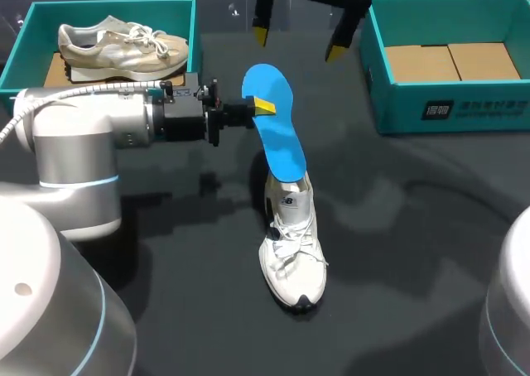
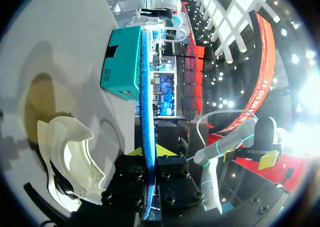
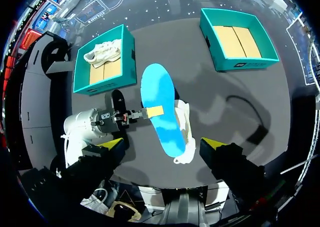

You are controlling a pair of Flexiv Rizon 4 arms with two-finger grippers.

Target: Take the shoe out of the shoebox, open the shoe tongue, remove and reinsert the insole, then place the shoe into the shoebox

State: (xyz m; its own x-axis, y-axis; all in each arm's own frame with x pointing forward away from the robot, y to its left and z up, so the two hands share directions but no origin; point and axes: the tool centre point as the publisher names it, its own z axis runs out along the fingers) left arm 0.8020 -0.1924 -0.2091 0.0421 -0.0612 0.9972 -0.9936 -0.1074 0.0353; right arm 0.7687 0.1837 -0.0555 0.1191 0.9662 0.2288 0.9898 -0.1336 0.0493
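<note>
Where the left arm (image 1: 124, 126) comes in over the left edge of the worktop (image 1: 414, 227), its jaws are clenched on the blue insole (image 1: 273, 119), one yellow tip showing flat against its face near the far end. The insole is held about level, and its near end hovers well above the white shoe (image 1: 291, 248). That shoe sits near the middle of the worktop, toe toward the near edge, laces loose. The right arm's jaws hang released above the far edge, their yellow tips well apart and grasping nothing. A teal shoebox (image 1: 108, 6) at the far left corner holds a beige shoe (image 1: 122, 45). A second teal shoebox (image 1: 464, 109) at the far right corner shows only its cardboard floor.
</note>
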